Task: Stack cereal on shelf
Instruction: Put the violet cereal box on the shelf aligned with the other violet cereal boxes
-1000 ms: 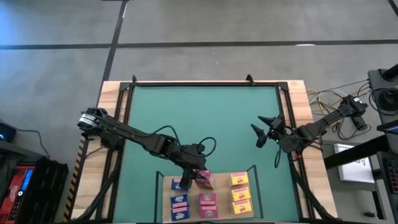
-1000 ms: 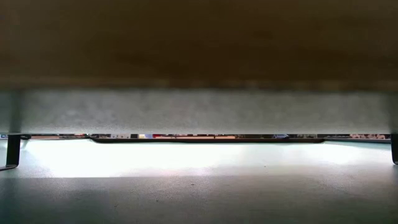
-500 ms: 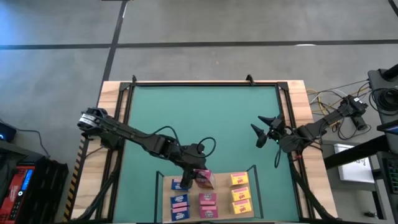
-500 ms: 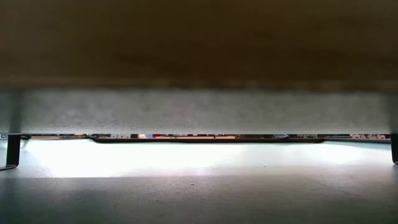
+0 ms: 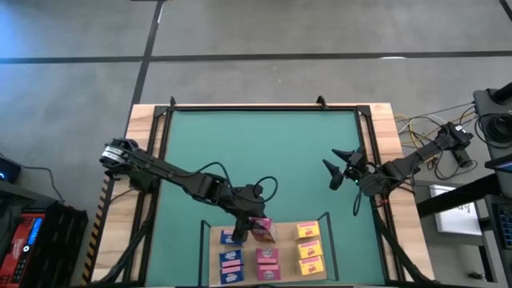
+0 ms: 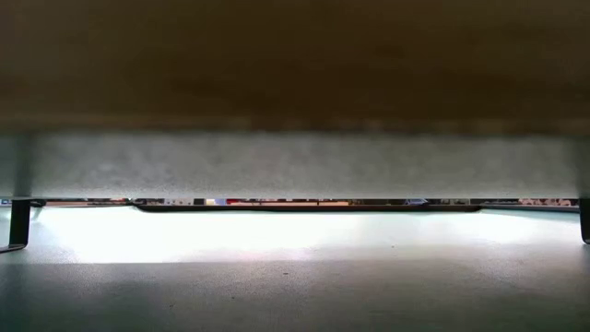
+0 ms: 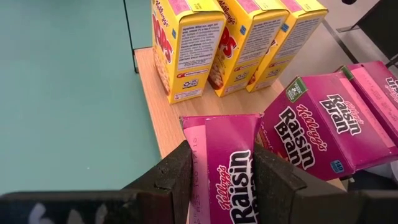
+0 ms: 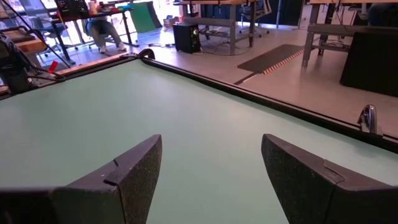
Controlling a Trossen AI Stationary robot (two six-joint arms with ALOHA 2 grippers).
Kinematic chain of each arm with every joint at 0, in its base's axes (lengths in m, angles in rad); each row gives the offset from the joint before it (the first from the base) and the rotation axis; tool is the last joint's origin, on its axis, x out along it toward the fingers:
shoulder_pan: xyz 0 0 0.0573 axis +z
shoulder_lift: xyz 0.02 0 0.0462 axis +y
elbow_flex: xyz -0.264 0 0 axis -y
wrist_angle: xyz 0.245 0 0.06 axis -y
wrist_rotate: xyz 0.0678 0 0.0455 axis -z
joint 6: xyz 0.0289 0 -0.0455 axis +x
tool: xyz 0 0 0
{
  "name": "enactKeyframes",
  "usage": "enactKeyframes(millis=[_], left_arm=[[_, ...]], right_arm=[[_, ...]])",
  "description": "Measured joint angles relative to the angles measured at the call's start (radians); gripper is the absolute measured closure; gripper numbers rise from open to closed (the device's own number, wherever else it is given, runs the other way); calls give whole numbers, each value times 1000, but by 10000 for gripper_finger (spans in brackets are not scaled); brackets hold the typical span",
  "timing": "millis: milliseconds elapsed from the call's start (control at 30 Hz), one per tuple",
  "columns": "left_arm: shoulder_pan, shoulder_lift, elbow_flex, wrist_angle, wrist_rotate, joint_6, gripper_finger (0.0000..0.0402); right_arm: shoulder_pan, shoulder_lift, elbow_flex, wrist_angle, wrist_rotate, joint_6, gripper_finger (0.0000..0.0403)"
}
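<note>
The shelf (image 5: 288,240) is a light-wood board at the table's near edge. On it stand three yellow cereal boxes (image 5: 309,248) at the right, three blue ones (image 5: 230,258) at the left and two pink ones (image 5: 267,264) in the middle. My left gripper (image 5: 250,226) is shut on a third pink cereal box (image 7: 227,155) at the far end of the pink row. My right gripper (image 5: 330,166) hangs open over the green mat's right side, with nothing between its fingers (image 8: 140,165). The low view shows the underside of the board, a thin strip of the room beyond and a grey surface below. My left gripper pinches the pink box by its broad front and back faces between the two fingers, a narrow printed side toward the wrist camera. The fingers slant down from the table's far left and lie along the box. The box is skewed against the row; whether it rests on the board, I cannot tell.
The green mat (image 5: 264,152) covers the table, framed by dark rails with a thin dark shelf post (image 5: 203,226) at the board's far left corner. In the wrist view the yellow boxes (image 7: 186,37) stand close beyond the held box and the pink ones (image 7: 323,124) right beside it.
</note>
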Motion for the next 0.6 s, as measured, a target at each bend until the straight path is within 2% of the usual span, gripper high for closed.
enactKeyframes(millis=[600], left_arm=[[-3,17,0,36,-3,-58,284]], right_arm=[[0,0,0,0,0,0,138]])
